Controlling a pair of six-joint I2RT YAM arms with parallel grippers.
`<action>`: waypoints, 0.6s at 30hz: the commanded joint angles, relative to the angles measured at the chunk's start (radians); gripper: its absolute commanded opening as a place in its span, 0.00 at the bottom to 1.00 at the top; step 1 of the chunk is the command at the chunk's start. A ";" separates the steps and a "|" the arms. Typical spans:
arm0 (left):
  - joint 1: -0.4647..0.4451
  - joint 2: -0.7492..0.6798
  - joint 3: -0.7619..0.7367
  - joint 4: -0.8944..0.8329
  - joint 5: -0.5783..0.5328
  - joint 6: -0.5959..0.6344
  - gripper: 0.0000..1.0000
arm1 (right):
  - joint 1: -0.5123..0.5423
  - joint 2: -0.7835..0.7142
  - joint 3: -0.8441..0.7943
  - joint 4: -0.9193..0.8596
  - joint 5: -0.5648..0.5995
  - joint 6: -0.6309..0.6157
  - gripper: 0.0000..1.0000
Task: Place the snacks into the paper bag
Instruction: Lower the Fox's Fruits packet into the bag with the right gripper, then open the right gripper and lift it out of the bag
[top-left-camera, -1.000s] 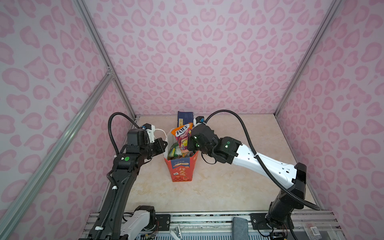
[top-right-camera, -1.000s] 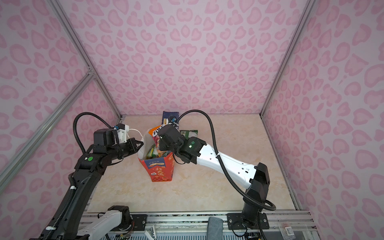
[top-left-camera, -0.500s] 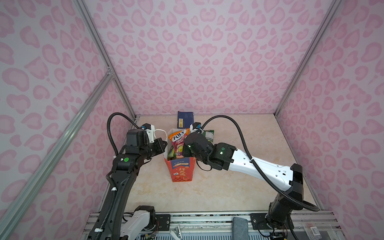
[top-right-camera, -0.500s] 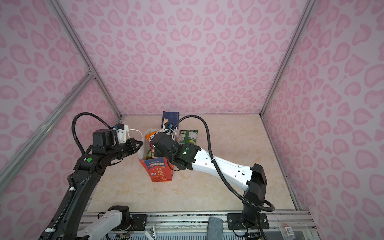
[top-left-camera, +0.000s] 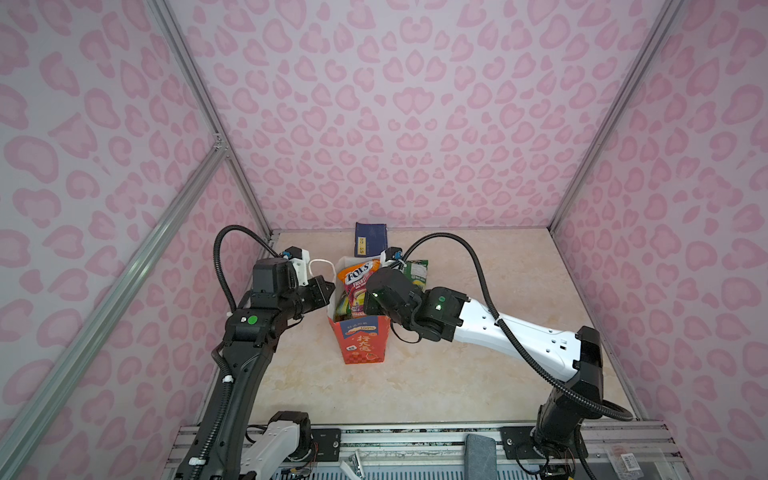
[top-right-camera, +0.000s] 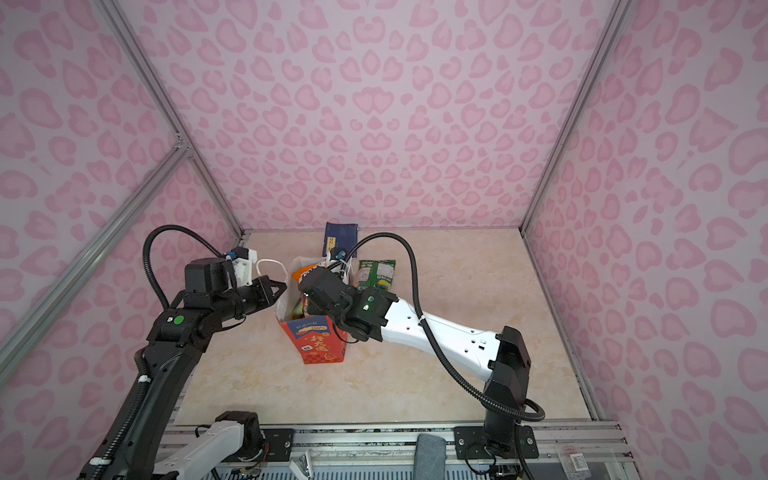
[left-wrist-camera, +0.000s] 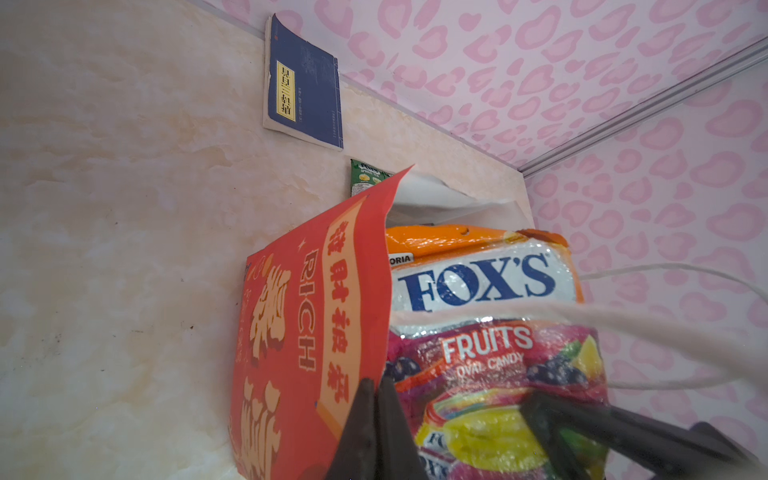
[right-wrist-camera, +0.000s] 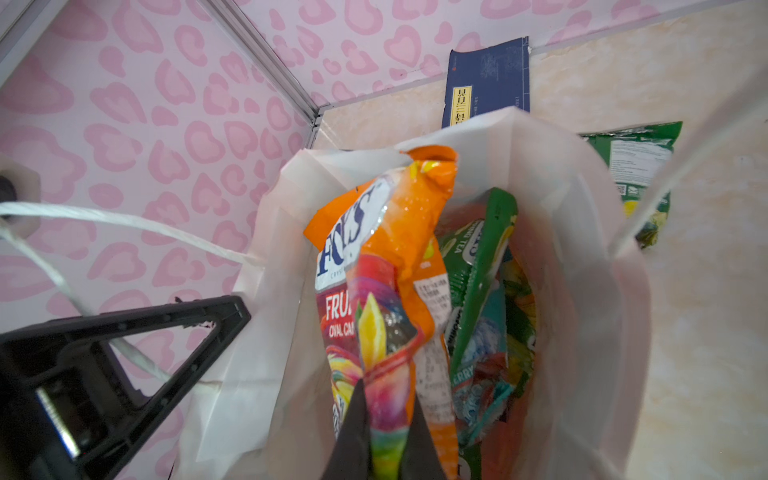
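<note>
The red-orange paper bag (top-left-camera: 361, 341) (top-right-camera: 318, 344) stands upright in the middle of the floor, and its white inside (right-wrist-camera: 582, 291) is open. My left gripper (left-wrist-camera: 377, 395) (top-left-camera: 330, 286) is shut on the bag's left rim (left-wrist-camera: 353, 257). My right gripper (right-wrist-camera: 386, 415) is shut on an orange FOX'S snack packet (right-wrist-camera: 399, 232) (top-left-camera: 358, 276) (left-wrist-camera: 478, 282), which stands partly inside the bag with its top above the rim. In both top views the wrist hides this gripper's tips. Green and teal snacks (right-wrist-camera: 478, 332) lie deeper in the bag. One green snack packet (top-left-camera: 415, 272) (top-right-camera: 376, 272) lies on the floor behind the bag.
A flat dark-blue booklet (top-left-camera: 370, 240) (top-right-camera: 340, 239) with a yellow label lies against the back wall. White cord handles (right-wrist-camera: 124, 226) loop beside the left gripper. Pink patterned walls close in the floor on three sides.
The right arm has come down and towards the front with the orange packet, which now sits lower in the bag. The green packet behind the bag is now more in view. The left gripper has stayed put.
</note>
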 joint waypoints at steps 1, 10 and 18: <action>0.000 -0.003 -0.002 0.052 0.023 0.003 0.08 | 0.000 0.008 0.005 0.030 0.028 0.012 0.04; 0.000 -0.004 -0.002 0.052 0.022 0.003 0.08 | 0.004 0.011 0.041 0.034 0.023 -0.035 0.51; 0.001 -0.003 -0.002 0.052 0.022 0.004 0.08 | 0.080 0.074 0.377 -0.151 0.131 -0.363 0.68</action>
